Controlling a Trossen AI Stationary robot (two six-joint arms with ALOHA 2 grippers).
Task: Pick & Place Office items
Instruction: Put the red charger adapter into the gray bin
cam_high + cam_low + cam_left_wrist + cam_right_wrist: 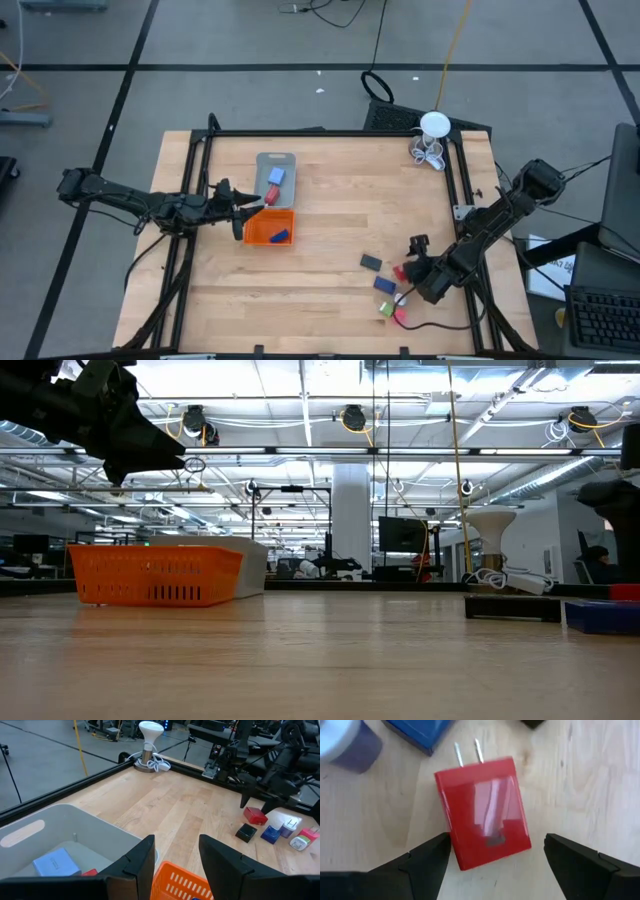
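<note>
A red plug block [482, 810] with two metal prongs lies flat on the wood table. My right gripper [497, 842] is open above it, pointing steeply down, one finger on each side and one tip close beside the block's edge. Around it lie black [371, 263], blue [385, 284], green [386, 308] and pink [400, 317] office items. My left gripper [176, 850] hovers open and holding nothing over the grey tray [262, 160] and the orange tray [255, 238]. The grey tray holds a blue item [55, 862] and a red one; the orange tray holds a blue one [281, 236].
A white round thing with wire loops [432, 140] stands at the table's far right corner. Black frame rails [330, 133] run along the table's far edge and its sides. Bare wood [340, 210] lies between the trays and the cluster of items.
</note>
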